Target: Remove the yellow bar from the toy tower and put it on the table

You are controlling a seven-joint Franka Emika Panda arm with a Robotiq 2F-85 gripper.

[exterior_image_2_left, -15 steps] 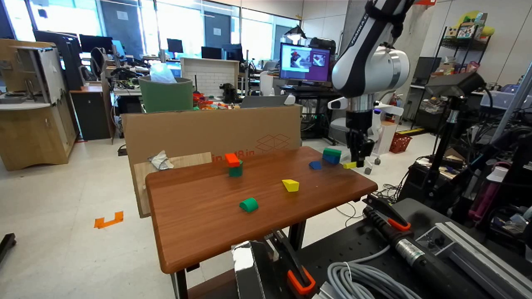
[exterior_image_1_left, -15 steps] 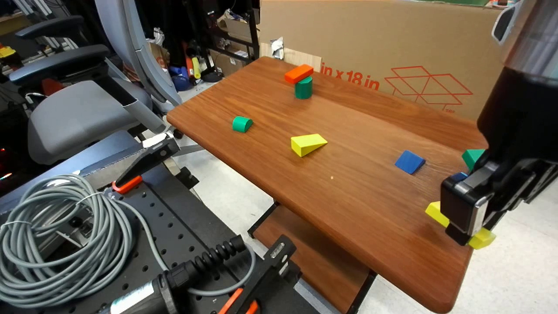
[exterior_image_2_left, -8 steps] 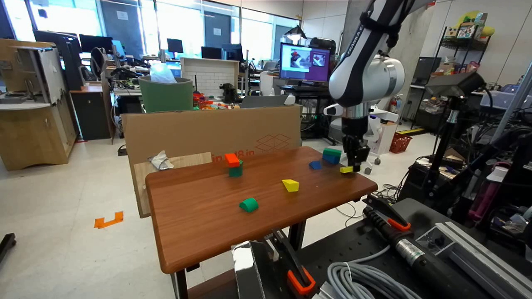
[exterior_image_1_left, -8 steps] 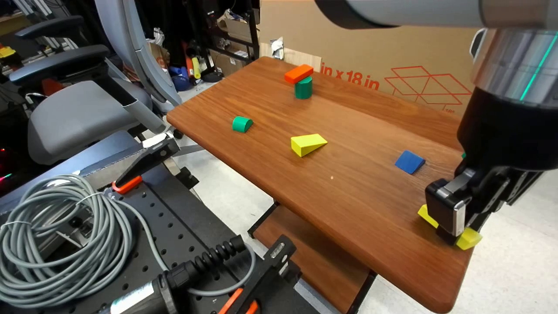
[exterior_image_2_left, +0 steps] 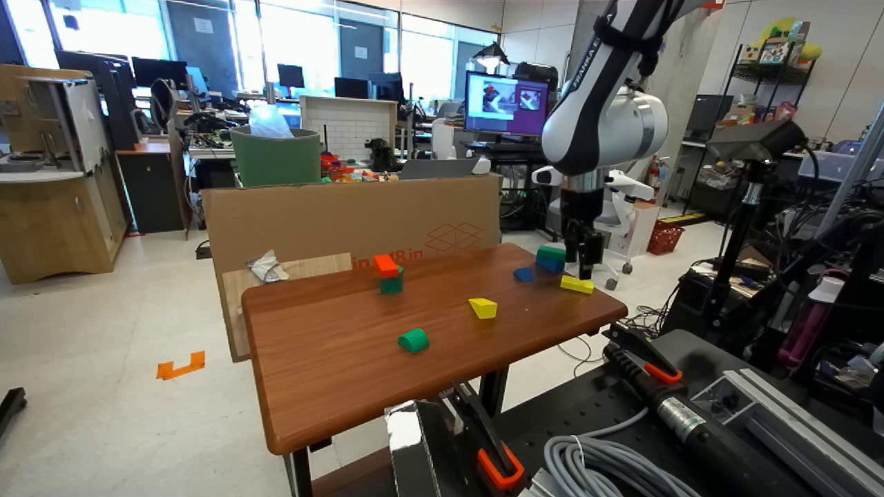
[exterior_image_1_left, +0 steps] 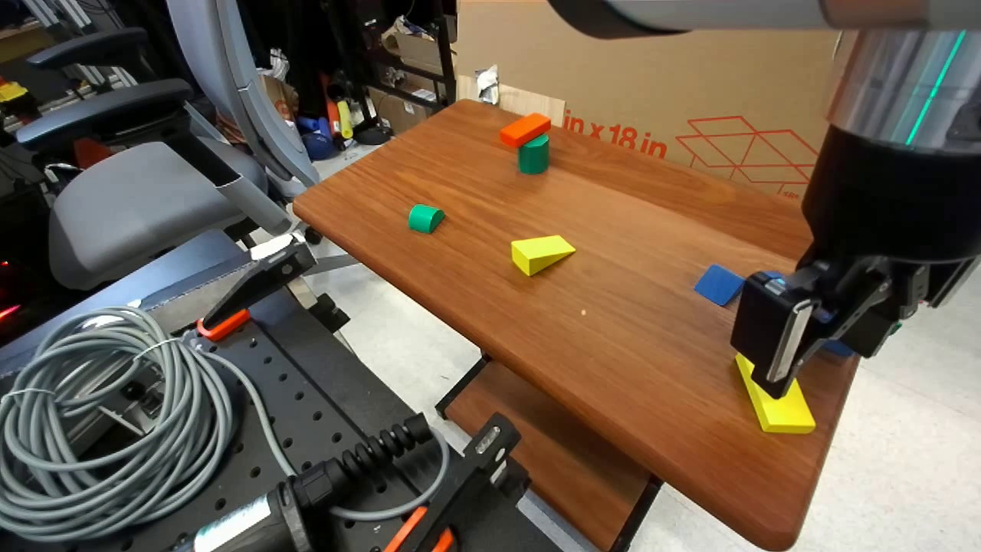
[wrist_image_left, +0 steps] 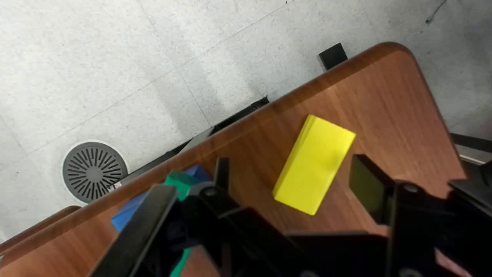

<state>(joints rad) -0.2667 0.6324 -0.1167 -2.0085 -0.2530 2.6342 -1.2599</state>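
In an exterior view, the yellow bar (exterior_image_1_left: 788, 414) lay flat on the wood-grain table (exterior_image_1_left: 651, 368) at the lower right of the frame. The Robotiq gripper (exterior_image_1_left: 821, 366) hung over it, its fingers (exterior_image_1_left: 766, 330) spread well apart, the nearer one covering part of the bar. Up and left of the bar lay a small blue block (exterior_image_1_left: 718, 285); a yellow wedge (exterior_image_1_left: 540, 254) sat just right of centre, a green half-round block (exterior_image_1_left: 425, 218) left of centre. At the upper middle, an orange block (exterior_image_1_left: 526, 130) rested on an upright green rounded block (exterior_image_1_left: 534, 157), with a cardboard box (exterior_image_1_left: 651, 77) behind.

In an exterior view, the toy tower (exterior_image_2_left: 550, 264), green over blue, stood right of centre, just left of the gripper; the bar lay lower and farther right, apart from the tower, beneath the fingers.

In the wrist view, the bar lay right of centre, between the parted fingers, bare wood showing on either side of it. The tower's green and blue showed at lower left behind the gripper.
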